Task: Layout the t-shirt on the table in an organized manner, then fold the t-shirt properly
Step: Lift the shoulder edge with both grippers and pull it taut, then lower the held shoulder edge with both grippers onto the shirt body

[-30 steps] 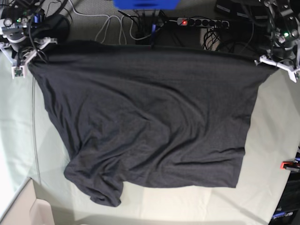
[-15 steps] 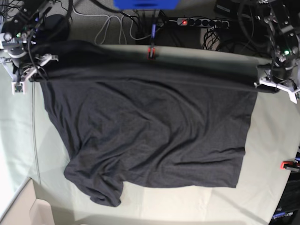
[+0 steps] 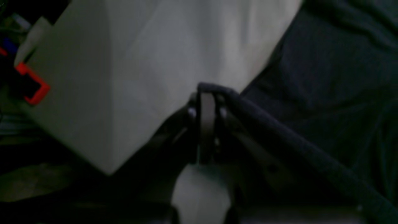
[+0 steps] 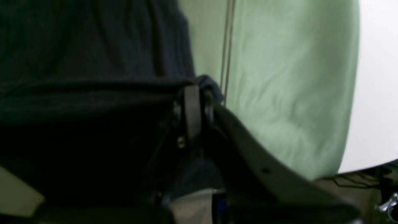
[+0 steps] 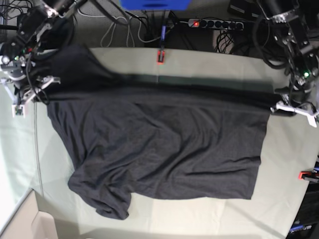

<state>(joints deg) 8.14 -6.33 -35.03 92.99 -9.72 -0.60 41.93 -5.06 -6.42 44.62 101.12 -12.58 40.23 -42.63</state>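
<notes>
The dark charcoal t-shirt [image 5: 159,144] lies spread over the pale grey-green table [image 5: 279,169], its far edge lifted and stretched between both grippers. My left gripper [image 5: 280,106], on the base view's right, is shut on the shirt's far right corner; the left wrist view shows its closed fingers [image 3: 205,109] pinching a fold of the t-shirt [image 3: 311,93]. My right gripper [image 5: 39,84], on the base view's left, is shut on the far left corner; the right wrist view shows its fingers [image 4: 192,109] clamped on the t-shirt [image 4: 93,62]. A bunched sleeve sits at the near left. The coloured mark is hidden.
A red clamp [image 5: 160,56] sits on the table's far edge and another [image 5: 305,175] on the right edge, also in the left wrist view [image 3: 32,85]. Cables and a power strip [image 5: 214,23] lie beyond the far edge. A pale box [image 5: 30,224] stands at the near left corner.
Both grippers have pulled the shirt's far edge toward the near side, folding it back over the body. Bare table and the far red clamp now show behind the shirt.
</notes>
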